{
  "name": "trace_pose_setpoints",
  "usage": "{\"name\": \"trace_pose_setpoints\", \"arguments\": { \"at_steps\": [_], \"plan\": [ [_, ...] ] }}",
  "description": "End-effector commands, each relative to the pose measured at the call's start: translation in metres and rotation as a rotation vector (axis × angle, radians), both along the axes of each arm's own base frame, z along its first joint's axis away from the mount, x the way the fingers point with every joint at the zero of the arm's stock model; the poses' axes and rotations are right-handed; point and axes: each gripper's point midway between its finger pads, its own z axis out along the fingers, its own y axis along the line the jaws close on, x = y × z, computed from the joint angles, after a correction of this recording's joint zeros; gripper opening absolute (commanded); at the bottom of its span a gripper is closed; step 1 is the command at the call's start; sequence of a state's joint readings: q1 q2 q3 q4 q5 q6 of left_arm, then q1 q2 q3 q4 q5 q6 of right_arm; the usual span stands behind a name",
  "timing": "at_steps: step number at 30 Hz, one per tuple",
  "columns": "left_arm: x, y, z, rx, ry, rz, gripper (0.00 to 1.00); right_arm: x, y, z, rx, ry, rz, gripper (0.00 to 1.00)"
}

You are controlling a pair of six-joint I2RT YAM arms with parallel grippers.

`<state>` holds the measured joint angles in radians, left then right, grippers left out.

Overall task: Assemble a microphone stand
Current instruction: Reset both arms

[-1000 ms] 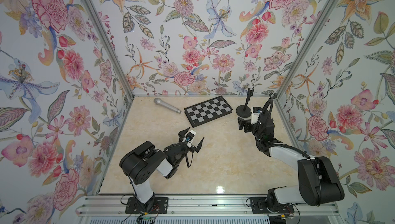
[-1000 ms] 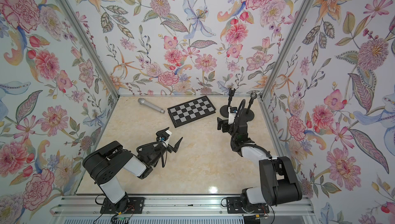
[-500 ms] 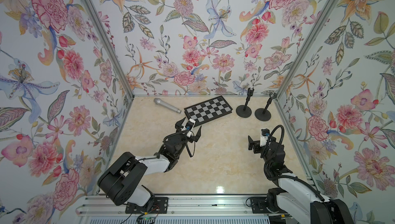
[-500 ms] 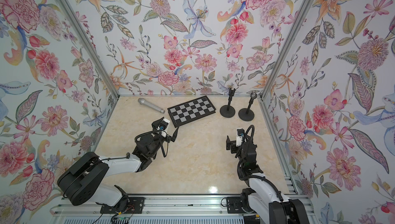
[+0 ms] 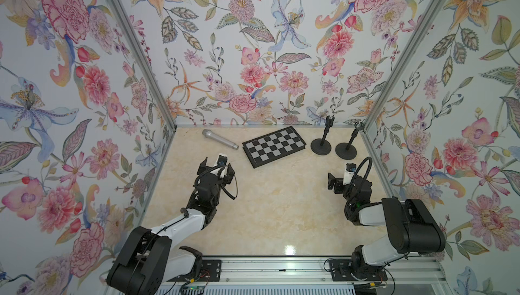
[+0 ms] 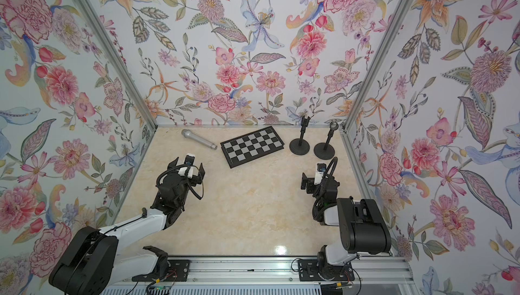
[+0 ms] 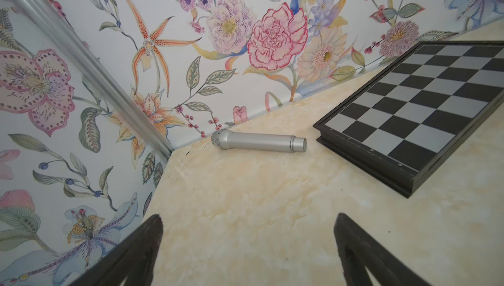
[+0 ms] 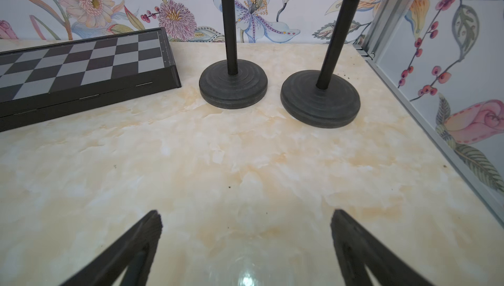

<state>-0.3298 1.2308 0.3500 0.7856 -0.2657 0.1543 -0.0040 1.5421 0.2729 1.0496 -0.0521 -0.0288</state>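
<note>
Both tools are released: the left gripper [image 7: 248, 217] and the right gripper [image 8: 246, 213] are shown with jaws spread wide and nothing between them. The microphone [image 5: 220, 139] is found lying flat at the upper centre-left of a top view, near the back wall and just left of the chessboard [image 5: 274, 146]. The inner stand [image 5: 321, 148] and the outer stand [image 5: 346, 150] are set upright at the upper right, side by side. The step in hand is judged to be the reach for the microphone. The barrel should be straddled crosswise near its middle, since a round body is expected to roll; the chessboard edge is to be kept clear.
</note>
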Motion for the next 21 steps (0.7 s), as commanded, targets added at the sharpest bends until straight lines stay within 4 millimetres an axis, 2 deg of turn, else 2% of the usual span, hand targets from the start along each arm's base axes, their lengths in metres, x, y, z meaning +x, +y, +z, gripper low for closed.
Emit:
{"name": "trace_pose_setpoints", "arguments": {
  "at_steps": [1,4,11,16,18,19,21],
  "plan": [
    [-0.006,0.016,-0.018,-0.012,0.000,0.008,0.99,0.007,-0.007,0.020,-0.010,-0.080,-0.046,1.00],
    [-0.005,0.031,-0.021,-0.093,-0.056,0.009,0.99,0.009,-0.005,0.019,-0.022,-0.070,-0.046,1.00],
    [0.009,0.042,-0.019,-0.097,-0.067,-0.010,0.99,0.009,-0.004,0.019,-0.041,-0.071,-0.057,1.00],
    [0.008,0.071,-0.022,-0.176,-0.112,0.044,0.99,0.009,-0.004,0.019,-0.046,-0.069,-0.062,1.00],
    [0.006,0.072,-0.028,-0.188,-0.136,0.042,0.99,0.009,-0.004,0.019,-0.048,-0.070,-0.064,1.00],
    [0.000,0.073,-0.018,-0.189,-0.194,0.039,0.99,0.009,-0.004,0.019,-0.049,-0.070,-0.062,1.00],
    [-0.001,0.073,-0.022,-0.188,-0.171,0.045,0.99,0.009,-0.004,0.019,-0.049,-0.070,-0.064,1.00]
  ]
}}
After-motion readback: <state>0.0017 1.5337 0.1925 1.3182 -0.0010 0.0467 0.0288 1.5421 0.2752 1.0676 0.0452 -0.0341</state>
